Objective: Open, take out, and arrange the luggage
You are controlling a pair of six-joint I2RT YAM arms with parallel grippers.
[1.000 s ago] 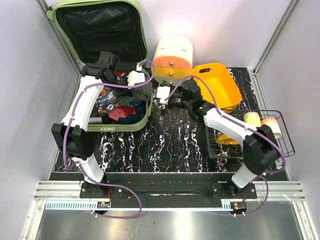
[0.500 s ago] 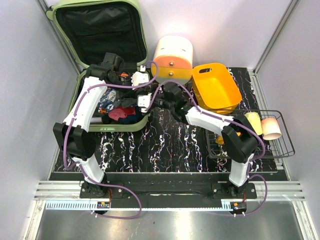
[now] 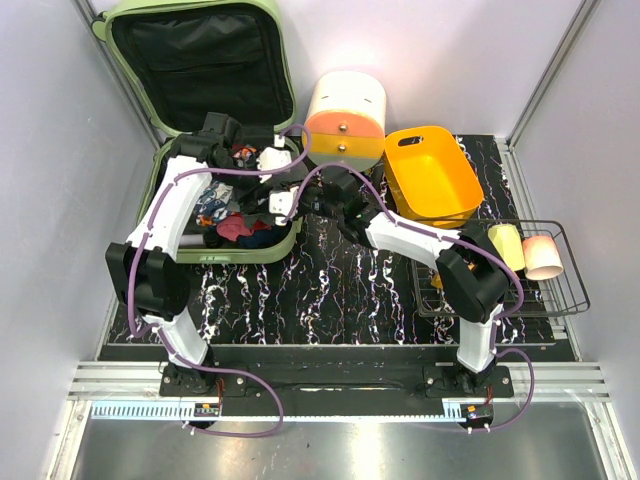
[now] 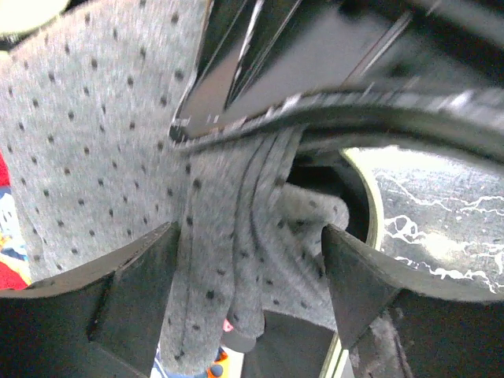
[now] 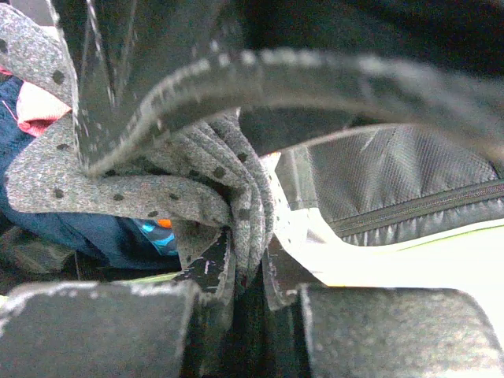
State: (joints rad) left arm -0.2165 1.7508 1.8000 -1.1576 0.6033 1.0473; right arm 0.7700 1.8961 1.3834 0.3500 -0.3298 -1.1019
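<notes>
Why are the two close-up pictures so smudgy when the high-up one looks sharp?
Top external view: evenly lit and sharp, the luggage crisp. Left wrist view: the dark shape across the top is smeared, while the grey dotted cloth is clear. Right wrist view: the right gripper is so near the lens that its fingers look fuzzy, and a patch beside them glares white.

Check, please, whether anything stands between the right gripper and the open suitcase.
Nothing visible does. The right gripper is inside the suitcase, its jaws pinched on a grey spotted garment. The left gripper stands open around the same garment.
</notes>
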